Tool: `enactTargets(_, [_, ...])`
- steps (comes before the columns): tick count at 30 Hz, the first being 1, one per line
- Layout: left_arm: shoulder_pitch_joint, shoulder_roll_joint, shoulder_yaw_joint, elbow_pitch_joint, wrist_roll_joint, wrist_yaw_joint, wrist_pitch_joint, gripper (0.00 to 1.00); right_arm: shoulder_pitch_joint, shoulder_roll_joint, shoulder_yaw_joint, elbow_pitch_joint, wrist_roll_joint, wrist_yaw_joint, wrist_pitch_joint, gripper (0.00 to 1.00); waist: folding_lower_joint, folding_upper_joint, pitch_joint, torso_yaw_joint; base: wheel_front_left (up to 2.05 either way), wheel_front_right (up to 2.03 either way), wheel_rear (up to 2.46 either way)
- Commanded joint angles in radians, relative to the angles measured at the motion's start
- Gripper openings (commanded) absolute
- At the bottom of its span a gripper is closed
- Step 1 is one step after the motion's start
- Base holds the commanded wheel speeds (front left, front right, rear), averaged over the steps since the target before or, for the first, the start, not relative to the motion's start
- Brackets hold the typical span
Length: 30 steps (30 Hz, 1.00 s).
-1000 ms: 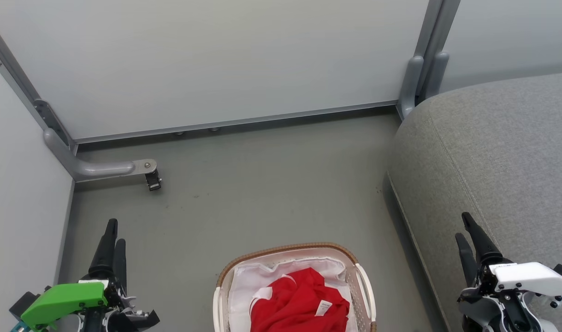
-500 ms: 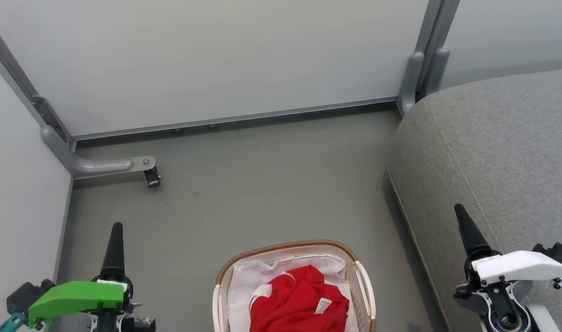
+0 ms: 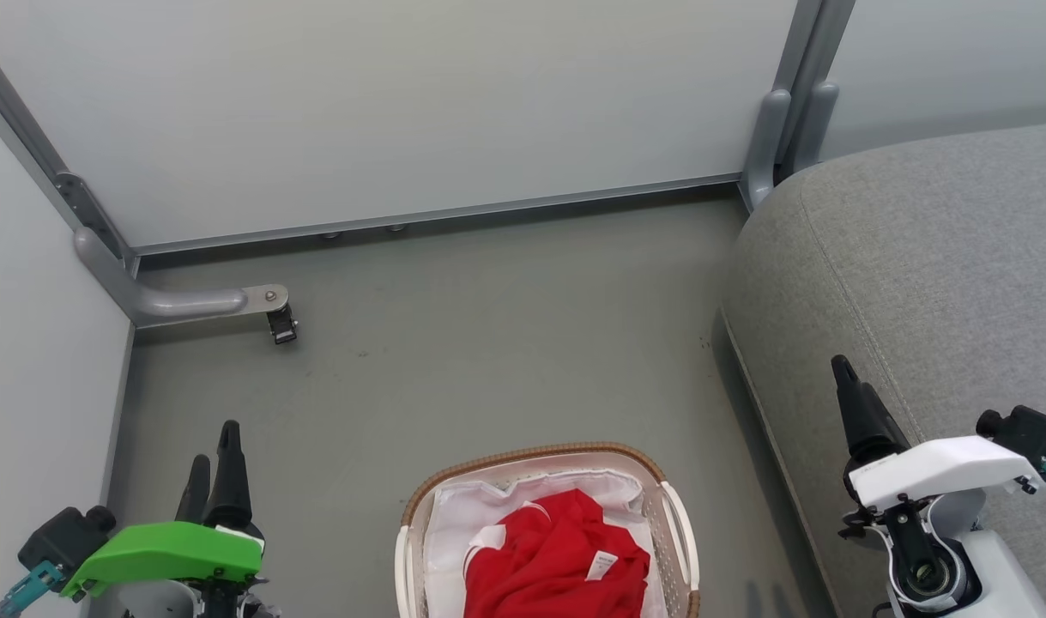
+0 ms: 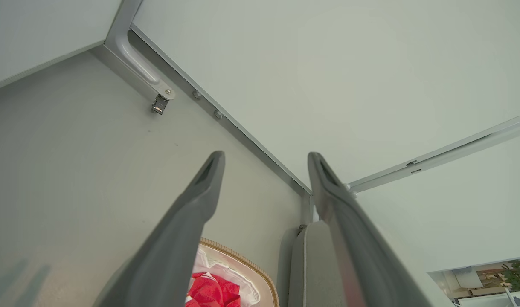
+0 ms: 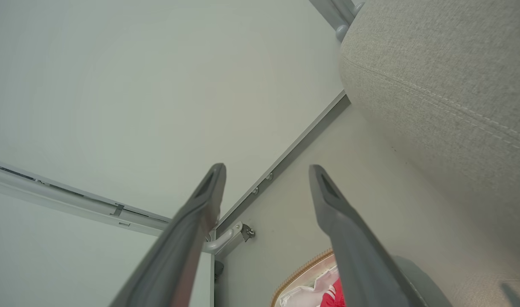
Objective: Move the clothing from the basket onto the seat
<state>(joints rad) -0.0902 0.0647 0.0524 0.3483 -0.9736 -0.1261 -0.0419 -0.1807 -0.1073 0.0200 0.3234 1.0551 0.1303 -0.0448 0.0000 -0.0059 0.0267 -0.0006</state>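
Clothing (image 3: pixel 557 558), red with white trim: heaped in basket (image 3: pixel 540 453) on the floor (image 3: pixel 488 343), beside the seat (image 3: pixel 917 257). Left claw (image 4: pixel 265 157): spread, empty, left of the basket. Right claw (image 5: pixel 266 169): spread, empty, near the seat's edge.

Pale partition panels (image 3: pixel 402 103) in grey metal frames (image 3: pixel 437 212) enclose a dull grey floor (image 3: pixel 488 343), one castored foot (image 3: pixel 281 324) resting on it.

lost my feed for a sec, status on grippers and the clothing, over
Both open, empty: left gripper, right gripper. Red clothing heaped in the laundry basket, not yet gripped. Nothing seen between basket and grey sofa.
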Motion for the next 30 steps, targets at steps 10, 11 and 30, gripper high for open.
enactTargets(10, [-0.005,0.025,-0.034,-0.006,0.201,0.023,-0.042,1.00,-0.034,-0.018,0.053,0.039,-0.204,0.000,-0.040,1.00,0.0000,0.0021,0.003,-0.003,0.00,0.00,0.00])
enactTargets(11, [-0.002,0.026,-0.037,-0.006,0.219,0.028,-0.044,1.00,-0.033,-0.019,0.057,0.042,-0.221,0.000,-0.044,1.00,0.0000,0.0022,0.004,-0.004,0.00,0.00,0.00])
enactTargets(30, [0.025,0.028,-0.060,-0.012,0.428,0.064,-0.099,1.00,-0.035,-0.019,0.081,0.071,-0.452,0.000,-0.098,1.00,0.0000,0.0031,0.012,-0.008,0.00,0.00,0.00])
